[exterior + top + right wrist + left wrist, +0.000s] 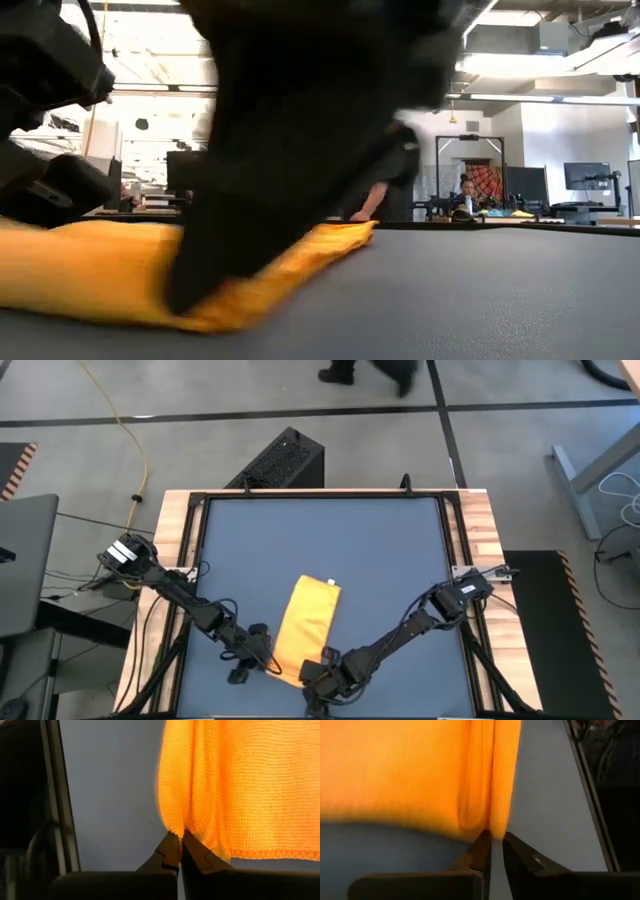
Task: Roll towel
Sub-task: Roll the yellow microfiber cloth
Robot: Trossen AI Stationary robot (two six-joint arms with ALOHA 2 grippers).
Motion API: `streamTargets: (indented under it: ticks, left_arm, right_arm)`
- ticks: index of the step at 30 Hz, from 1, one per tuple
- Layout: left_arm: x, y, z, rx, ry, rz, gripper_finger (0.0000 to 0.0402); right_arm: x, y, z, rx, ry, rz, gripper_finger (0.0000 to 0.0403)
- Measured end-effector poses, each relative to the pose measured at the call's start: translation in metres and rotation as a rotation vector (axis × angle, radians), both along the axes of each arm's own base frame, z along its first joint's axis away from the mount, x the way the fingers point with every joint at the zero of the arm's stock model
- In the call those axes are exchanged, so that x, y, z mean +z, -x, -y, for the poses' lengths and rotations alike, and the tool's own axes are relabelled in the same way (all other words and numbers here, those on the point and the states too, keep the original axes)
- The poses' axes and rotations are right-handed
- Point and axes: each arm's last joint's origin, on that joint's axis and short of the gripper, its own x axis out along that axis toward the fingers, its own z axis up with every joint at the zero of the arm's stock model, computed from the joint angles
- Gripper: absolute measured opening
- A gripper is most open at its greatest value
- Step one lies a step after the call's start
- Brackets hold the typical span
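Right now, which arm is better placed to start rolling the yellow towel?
Slightly the right: its gripper is shut on the towel corner. The left gripper pinches the other near corner less clearly.

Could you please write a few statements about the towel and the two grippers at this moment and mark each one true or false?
1. The towel lies folded into a long strip on the blue-grey table. True.
2. The right gripper is shut on a corner of the towel. True.
3. The left gripper waits at the far edge of the table, away from the cloth. False: it sits at the towel's near end, its tips at the cloth's edge.
4. The towel is already rolled into a tight cylinder. False: it lies flat, not yet rolled.
5. Both grippers are at the same end of the towel. True.
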Motion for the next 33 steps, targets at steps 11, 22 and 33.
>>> streamTargets:
  ticks: [11,22,33]
  left_arm:
    - [0.017,0.001,0.006,-0.216,-0.021,0.197,0.0099]
    - [0.038,0.022,0.041,-0.356,-0.454,0.71,0.0104]
    - [0.01,0.006,0.043,-0.315,-0.532,0.674,0.0182]
  right_arm:
    - [0.005,0.001,-0.001,-0.033,-0.006,0.023,0.0019]
    - [0.006,0.0,-0.001,-0.079,-0.008,0.039,0.0019]
    - [0.007,-0.001,0.0,-0.125,-0.011,0.051,0.002]
